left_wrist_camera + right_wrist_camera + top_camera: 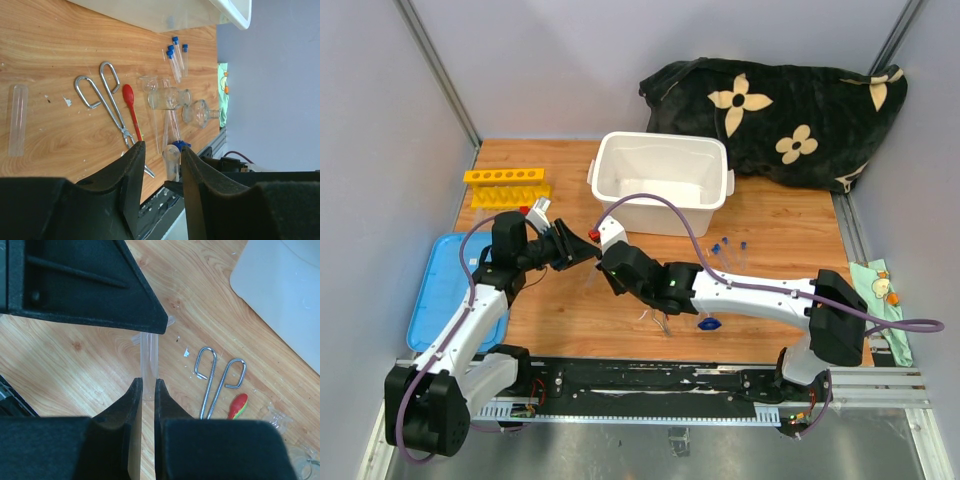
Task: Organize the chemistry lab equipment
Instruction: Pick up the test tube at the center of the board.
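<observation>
Item: lab glassware and tools, loose on the table (pixel 770 225), near-middle, in front of the bin (pixel 610 150); the rack (pixel 505 186) stands far left. Lot comprises tweezers (pixel 107 97), red tool (pixel 131 105), beaker (pixel 170 98), flask (pixel 200 113), capped tubes (pixel 176 59), and one bare tube (pixel 149 360) lying flat, left of the rest. Handling: glass is light, smooth and probably brittle. Take the bare tube across its middle with gentle pressure, since it will likely roll. Tweezers are stiff metal, thin and low to the table. Left claw (pixel 160 170): spread, empty, hanging at the right claw's tips. Right claw (pixel 148 390): pressed nearly together over the bare tube, pinching another clear tube. Obscured: the tube's near end sits behind the right claw's tips, a blue-based piece is half covered by the left claw, and from above the arms cover most of the glass.
</observation>
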Available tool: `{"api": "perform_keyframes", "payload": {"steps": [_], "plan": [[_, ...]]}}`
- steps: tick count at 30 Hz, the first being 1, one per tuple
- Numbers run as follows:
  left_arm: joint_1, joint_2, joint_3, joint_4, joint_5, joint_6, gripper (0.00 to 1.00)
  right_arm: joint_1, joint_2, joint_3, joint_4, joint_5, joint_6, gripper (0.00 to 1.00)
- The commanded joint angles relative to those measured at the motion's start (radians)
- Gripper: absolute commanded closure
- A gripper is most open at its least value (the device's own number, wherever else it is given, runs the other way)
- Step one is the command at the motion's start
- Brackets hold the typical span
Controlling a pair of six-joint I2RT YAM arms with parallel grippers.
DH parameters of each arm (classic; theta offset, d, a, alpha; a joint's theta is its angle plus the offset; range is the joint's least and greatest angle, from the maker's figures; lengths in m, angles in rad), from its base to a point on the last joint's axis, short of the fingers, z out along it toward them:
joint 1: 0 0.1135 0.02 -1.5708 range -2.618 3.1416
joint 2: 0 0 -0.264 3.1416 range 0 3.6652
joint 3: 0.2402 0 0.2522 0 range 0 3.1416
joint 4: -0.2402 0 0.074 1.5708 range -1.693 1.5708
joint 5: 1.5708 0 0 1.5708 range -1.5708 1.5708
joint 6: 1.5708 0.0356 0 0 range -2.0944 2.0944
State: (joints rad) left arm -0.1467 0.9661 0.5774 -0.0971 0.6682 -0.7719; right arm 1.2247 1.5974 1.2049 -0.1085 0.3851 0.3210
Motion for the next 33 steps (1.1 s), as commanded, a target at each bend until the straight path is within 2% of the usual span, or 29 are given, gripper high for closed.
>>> {"api": "perform_keyframes", "payload": {"steps": [1,9,17,28,31,33], "plan": [[-0.01,0.0,0.025,0.036,0.014,-0.01,0.62,0.019,0.013,0.034,0.014,-0.001,-0.003,0.99],[-0.011,0.003,0.02,0.035,0.004,-0.006,0.64,0.022,0.015,0.025,0.011,-0.005,0.003,0.99],[-0.013,0.0,0.02,0.032,-0.001,-0.003,0.71,0.022,0.016,0.022,0.012,-0.003,0.005,0.99],[-0.012,0.003,0.02,0.024,-0.009,0.007,0.97,0.024,0.011,0.015,0.006,0.002,0.009,0.99],[-0.014,0.003,0.019,0.019,-0.015,0.009,1.0,0.024,0.005,0.013,0.005,0.004,0.009,0.97],[-0.014,0.003,0.02,0.014,-0.025,0.016,1.0,0.024,0.003,0.009,0.003,0.004,0.009,0.9]]}}
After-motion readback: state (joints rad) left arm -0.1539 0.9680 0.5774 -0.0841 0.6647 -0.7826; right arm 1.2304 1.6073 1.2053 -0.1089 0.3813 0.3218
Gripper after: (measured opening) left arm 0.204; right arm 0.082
